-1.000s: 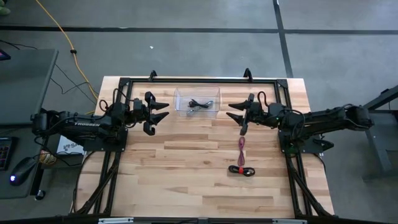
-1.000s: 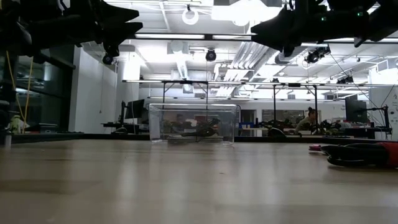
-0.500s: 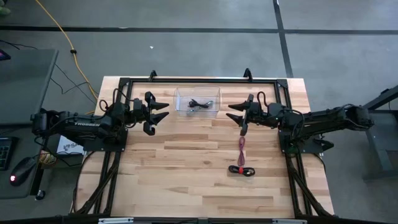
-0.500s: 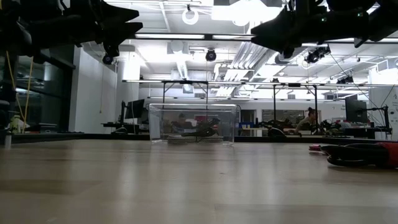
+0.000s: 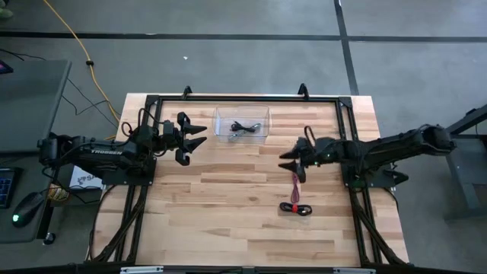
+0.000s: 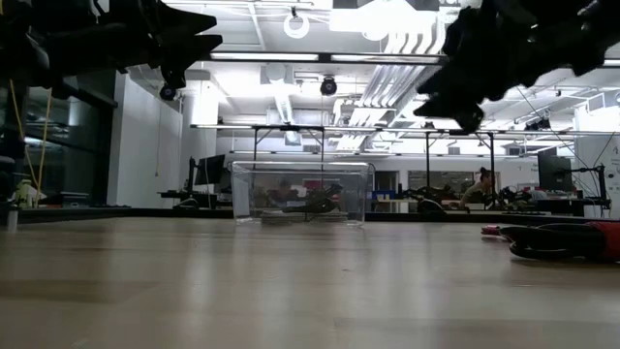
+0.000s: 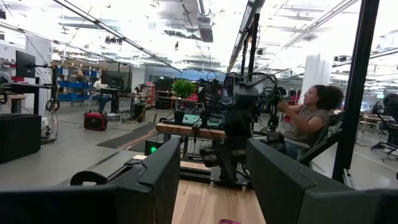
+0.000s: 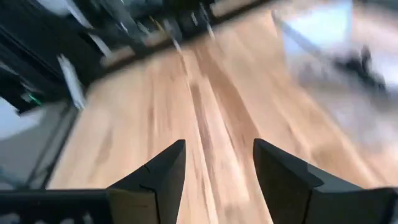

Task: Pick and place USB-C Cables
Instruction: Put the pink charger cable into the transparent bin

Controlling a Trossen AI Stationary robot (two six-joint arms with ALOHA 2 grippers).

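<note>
A pink-magenta cable (image 5: 295, 180) lies stretched on the wooden table, and a red and black bundled cable (image 5: 295, 208) lies nearer the near edge, also seen in the low view (image 6: 562, 239). A dark grey cable (image 5: 243, 127) rests on the floor of a clear box (image 5: 241, 123) near the far edge. My right gripper (image 5: 293, 161) hovers open above the table, just beyond the far end of the pink cable, and its wrist view (image 8: 217, 168) is blurred. My left gripper (image 5: 194, 141) waits open, raised, left of the box.
A black frame (image 5: 243, 98) borders the table's far edge and sides. The clear box (image 6: 302, 192) stands between the two arms. A person (image 7: 311, 118) sits at a bench in the room beyond the table. Bare wood (image 5: 221, 198) spreads left of the cables.
My right gripper has moved from beside the box toward the table's near edge and down, tipping forward until it is close to the far end of the pink cable. It has stayed open. The cables and the box have not moved.
</note>
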